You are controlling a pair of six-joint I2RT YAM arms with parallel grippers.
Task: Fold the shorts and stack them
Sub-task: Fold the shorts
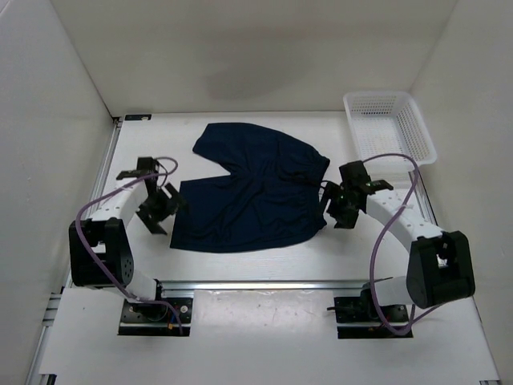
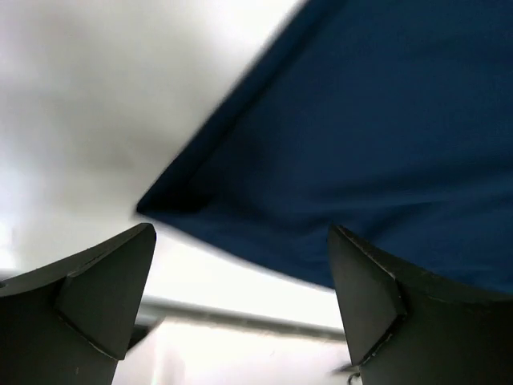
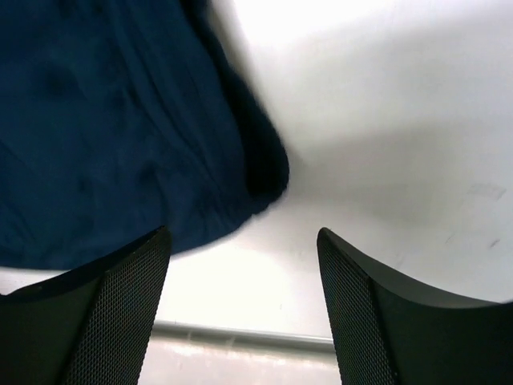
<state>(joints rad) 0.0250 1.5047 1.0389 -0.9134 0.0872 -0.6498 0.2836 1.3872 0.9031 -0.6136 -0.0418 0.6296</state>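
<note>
The dark navy shorts [image 1: 248, 192] are seen spread on the white table [image 1: 264, 269] at the centre of the top view, with one leg reaching to the upper left, a notch in the left edge, and the gathered waistband apparently turned to the right, though the dark fabric makes this hard to confirm. The left gripper [image 1: 164, 207] is placed just beside the left edge of the garment, and the right gripper [image 1: 341, 204] just beside its right edge; whether either touches the cloth cannot be told from above. In the left wrist view the left gripper [image 2: 240, 241] is shown with its jaws wide apart and nothing between them; a corner of the shorts [image 2: 385, 136] is seen above the black fingers [image 2: 96, 297], running from the middle left to the upper right of the frame, with bare table [image 2: 96, 96] at the upper left. In the right wrist view the right gripper [image 3: 242, 241] is likewise shown with its jaws apart and unoccupied; the shorts [image 3: 104, 120] fill the upper left of the frame, their rumpled edge ending above the gap between the fingers [image 3: 377, 321], and white table [image 3: 385, 120] is seen at the upper right. A white plastic mesh basket [image 1: 421, 128] is set at the upper right of the top view, well apart from the shorts. An aluminium rail [image 1: 264, 285] is seen along the table's near edge, below the garment.
</note>
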